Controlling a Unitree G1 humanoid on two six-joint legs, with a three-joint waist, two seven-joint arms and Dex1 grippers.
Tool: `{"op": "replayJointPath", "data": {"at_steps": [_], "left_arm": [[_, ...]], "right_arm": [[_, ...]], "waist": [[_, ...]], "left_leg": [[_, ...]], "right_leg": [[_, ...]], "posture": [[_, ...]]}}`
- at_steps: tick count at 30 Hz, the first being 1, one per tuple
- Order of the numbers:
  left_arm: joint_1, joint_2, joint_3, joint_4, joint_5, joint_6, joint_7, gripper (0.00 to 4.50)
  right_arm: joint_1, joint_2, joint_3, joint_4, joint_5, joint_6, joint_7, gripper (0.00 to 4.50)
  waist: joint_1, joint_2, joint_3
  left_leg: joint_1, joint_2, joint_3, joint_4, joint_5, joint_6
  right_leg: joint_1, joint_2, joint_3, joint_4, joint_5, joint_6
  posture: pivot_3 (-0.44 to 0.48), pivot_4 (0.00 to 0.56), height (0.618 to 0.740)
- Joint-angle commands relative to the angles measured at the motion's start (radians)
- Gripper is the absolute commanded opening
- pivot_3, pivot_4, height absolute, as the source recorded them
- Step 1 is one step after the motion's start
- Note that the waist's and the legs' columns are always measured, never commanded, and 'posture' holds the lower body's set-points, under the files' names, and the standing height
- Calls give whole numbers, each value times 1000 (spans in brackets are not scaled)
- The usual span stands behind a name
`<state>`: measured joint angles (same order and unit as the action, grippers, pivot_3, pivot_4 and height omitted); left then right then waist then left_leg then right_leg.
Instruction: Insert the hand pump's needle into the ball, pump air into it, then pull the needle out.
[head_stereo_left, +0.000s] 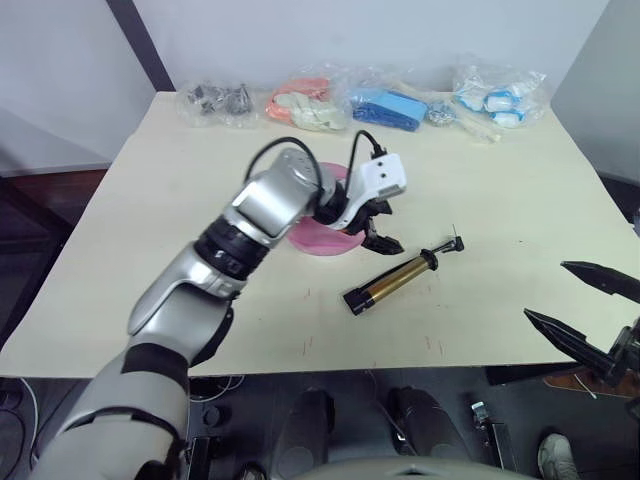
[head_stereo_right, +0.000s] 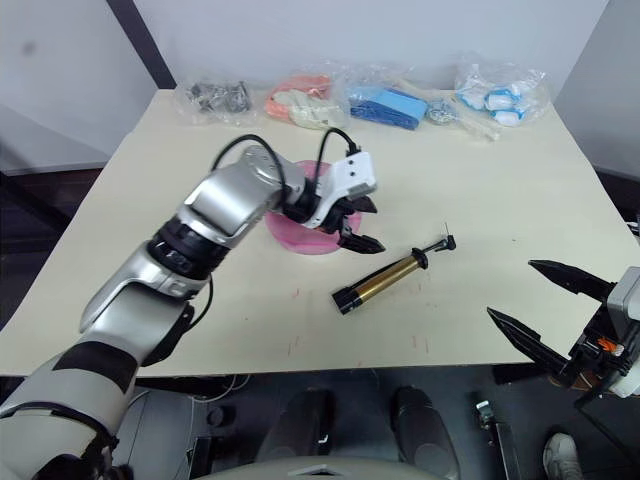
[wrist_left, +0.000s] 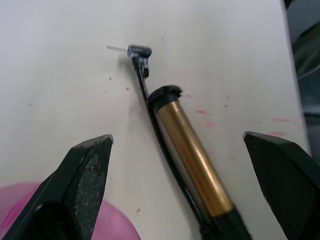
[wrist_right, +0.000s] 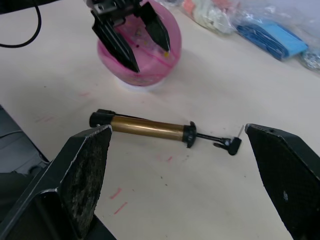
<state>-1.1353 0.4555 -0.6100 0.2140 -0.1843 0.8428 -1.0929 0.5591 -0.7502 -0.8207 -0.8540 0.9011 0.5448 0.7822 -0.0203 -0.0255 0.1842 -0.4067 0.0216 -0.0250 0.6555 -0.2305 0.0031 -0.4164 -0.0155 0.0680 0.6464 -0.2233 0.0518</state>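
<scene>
One hand pump (head_stereo_left: 392, 281), one ball (head_stereo_left: 322, 232) and four clear bags lie on the pale table (head_stereo_left: 150, 200) in the left eye view. The pump lies flat near the middle of the table, its long axis slanting from the black cap nearest the robot up toward the far right, where the thin black hose ends at the needle (head_stereo_left: 454, 232). The ball, smooth and pink, sits just beyond the pump's near end, partly hidden by the left gripper (head_stereo_left: 378, 230), whose black fingers are spread apart over the ball's right side and hold nothing. The right gripper (head_stereo_left: 580, 305) hovers at the table's near right edge, fingers wide apart and empty. Along the far edge lie a bag of dark metal parts (head_stereo_left: 218, 99), an orange-pink bagged item (head_stereo_left: 305, 103), a blue bagged item (head_stereo_left: 390, 108) and a bag of white-and-blue pieces (head_stereo_left: 498, 100).

From the left wrist, the pump's shiny gold-bronze tube runs between the two open fingers, the needle a pale thin pin at the hose's bent tip.

From the right wrist, the pump lies crosswise between that gripper's wide-set fingers, and small printed pictures show on the ball behind it.
</scene>
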Motion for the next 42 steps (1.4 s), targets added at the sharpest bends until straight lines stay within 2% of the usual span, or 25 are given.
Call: {"op": "replayJointPath", "data": {"at_steps": [1,9,19,26,34,42], "left_arm": [[-48,-52,-20,78,62,-62,-7,4444],[-73,-197,-52,309,200,-230,24,4444],[-121,-382,-66,639,378,-483,118,4444],[-126,-419,-57,759,487,-617,194,4444],[-124,-433,-38,789,526,-651,175,4444],[-101,-470,-13,819,519,-602,122,4444]], "right_arm": [[24,6,-15,-29,17,-5,-2,4500],[125,88,-47,-59,12,-46,3,4500],[157,146,18,-99,-32,-95,-36,4500],[167,156,42,-116,-45,-112,-59,4500],[156,158,80,-118,-64,-124,-79,4500],[139,147,107,-111,-70,-131,-92,4500]], "waist": [[5,0,0],[11,1,0],[10,1,0],[9,1,0],[10,1,0],[10,1,0]], "left_leg": [[-1,0,-1,0,0,0],[-7,-2,-5,3,0,0],[-9,-2,-5,9,-1,1],[-9,-2,-4,11,-2,3],[-10,-2,-4,12,-2,3],[-9,-2,-4,12,-2,3]], "right_leg": [[-1,0,-1,0,0,1],[-3,-1,-4,-1,2,3],[-2,-1,-4,0,1,2],[-2,-1,-3,0,1,3],[-2,-1,-3,0,1,3],[-2,-1,-3,0,2,3]], "posture": [[0,150,740],[0,150,740],[0,150,740],[0,150,740],[0,150,740],[0,150,740]]}}
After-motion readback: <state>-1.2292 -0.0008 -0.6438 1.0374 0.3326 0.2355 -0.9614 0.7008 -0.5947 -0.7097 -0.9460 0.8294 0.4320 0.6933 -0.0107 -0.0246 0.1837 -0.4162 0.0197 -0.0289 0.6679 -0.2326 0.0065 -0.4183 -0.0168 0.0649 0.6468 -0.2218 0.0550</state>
